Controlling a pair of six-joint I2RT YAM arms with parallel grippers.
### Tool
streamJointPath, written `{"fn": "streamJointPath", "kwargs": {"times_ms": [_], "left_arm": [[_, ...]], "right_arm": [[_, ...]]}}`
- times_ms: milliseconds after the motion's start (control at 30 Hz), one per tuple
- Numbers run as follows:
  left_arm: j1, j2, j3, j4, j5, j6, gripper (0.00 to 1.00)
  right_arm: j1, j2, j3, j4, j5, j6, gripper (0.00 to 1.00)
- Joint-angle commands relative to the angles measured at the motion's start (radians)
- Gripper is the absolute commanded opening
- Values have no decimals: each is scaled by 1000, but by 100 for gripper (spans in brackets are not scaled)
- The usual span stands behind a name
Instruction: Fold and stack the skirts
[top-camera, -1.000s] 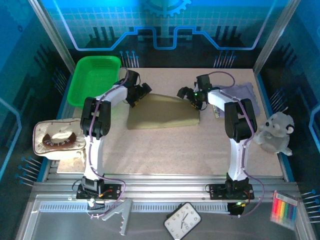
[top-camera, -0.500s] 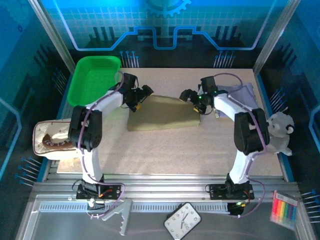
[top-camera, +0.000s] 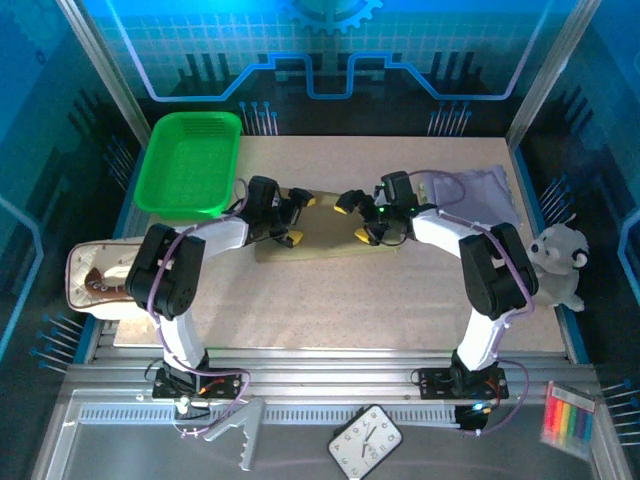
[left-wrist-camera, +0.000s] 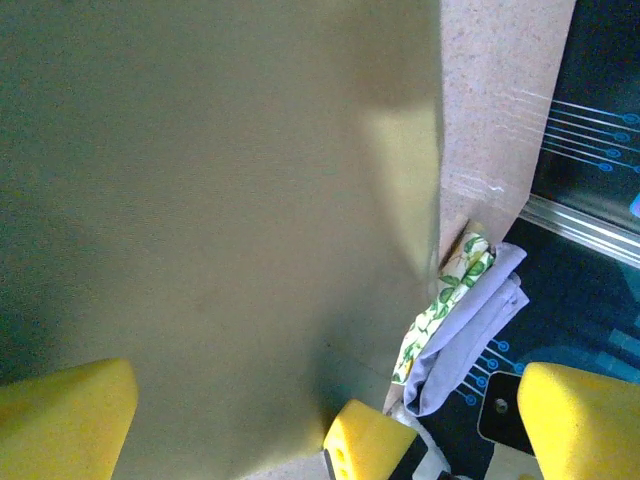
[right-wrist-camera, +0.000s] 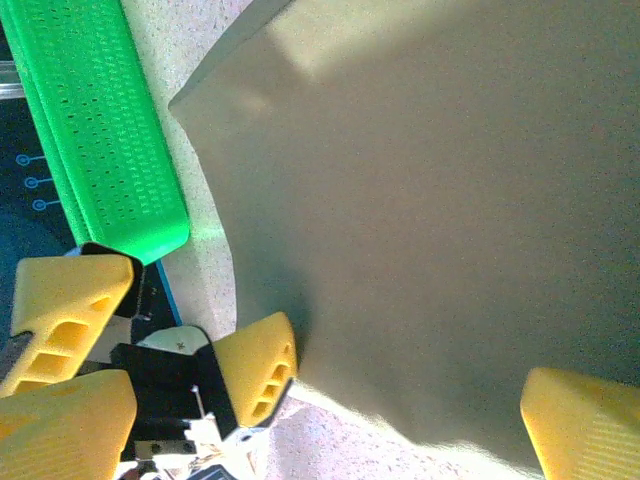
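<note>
Fingertips of the left gripper (top-camera: 300, 219) and right gripper (top-camera: 356, 219) are spread wide and pinch nothing. They face each other low over the olive-tan skirt (top-camera: 325, 235) at mid-table, probably to take or flatten its folded edge; whether they touch it is hard to judge. The lavender skirt (top-camera: 483, 186) and floral skirt (left-wrist-camera: 440, 310) wait at the right. Three skirts, two grippers, one green basket (top-camera: 190, 165).

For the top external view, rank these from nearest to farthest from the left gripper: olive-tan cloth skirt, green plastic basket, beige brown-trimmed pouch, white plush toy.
Measured from the left gripper:
1. olive-tan cloth skirt, directly beneath it.
2. green plastic basket, back left corner.
3. beige brown-trimmed pouch, near left edge.
4. white plush toy, far across at the right edge.
</note>
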Motion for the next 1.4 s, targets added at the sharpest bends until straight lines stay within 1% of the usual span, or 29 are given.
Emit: {"fn": "streamJointPath", "kwargs": {"times_ms": [0, 133, 233, 333, 467, 533, 600, 700, 733, 800, 900, 933, 1033, 1133, 1200, 1267, 1367], "left_arm": [[-3, -10, -71, 31, -25, -65, 99], [6, -7, -133, -29, -56, -27, 99], [31, 9, -177, -36, -76, 1, 99], [54, -5, -205, -59, -105, 41, 99], [63, -52, -213, -152, -151, 109, 99], [64, -82, -216, -155, -144, 126, 99], [63, -111, -210, -150, -112, 136, 99], [60, -183, -188, -146, -50, 144, 99], [57, -213, -184, -155, -48, 149, 99], [54, -278, -183, -204, -76, 168, 99], [54, -317, -191, -270, -103, 189, 99], [54, -316, -186, -288, -98, 194, 99], [37, -308, -137, -350, -82, 233, 99], [-1, -283, -39, -431, -93, 305, 99], [-28, -244, 26, -461, -77, 330, 99], [-52, -198, 73, -454, -49, 337, 99], [-90, -116, 151, -461, -26, 355, 99]], "right_arm": [[11, 27, -53, 50, 34, 72, 100], [-13, 32, -118, 31, 43, 53, 100], [-46, 14, -158, -7, 68, 3, 100], [-88, -22, -176, -95, 114, -85, 100], [-150, -89, -203, -196, 172, -176, 100], [-173, -119, -214, -225, 189, -207, 100], [-188, -134, -213, -256, 203, -242, 100], [-205, -126, -196, -278, 153, -273, 100], [-205, -129, -193, -278, 138, -277, 100], [-205, -150, -187, -271, 104, -285, 100], [-205, -193, -163, -309, 75, -306, 100], [-204, -211, -156, -337, 88, -307, 100], [-206, -287, -172, -438, 220, -263, 100], [-219, -358, -264, -416, 275, -192, 100], [-229, -383, -315, -375, 255, -156, 100], [-232, -384, -341, -352, 221, -134, 100], [-232, -372, -387, -263, 164, -90, 94]]}}
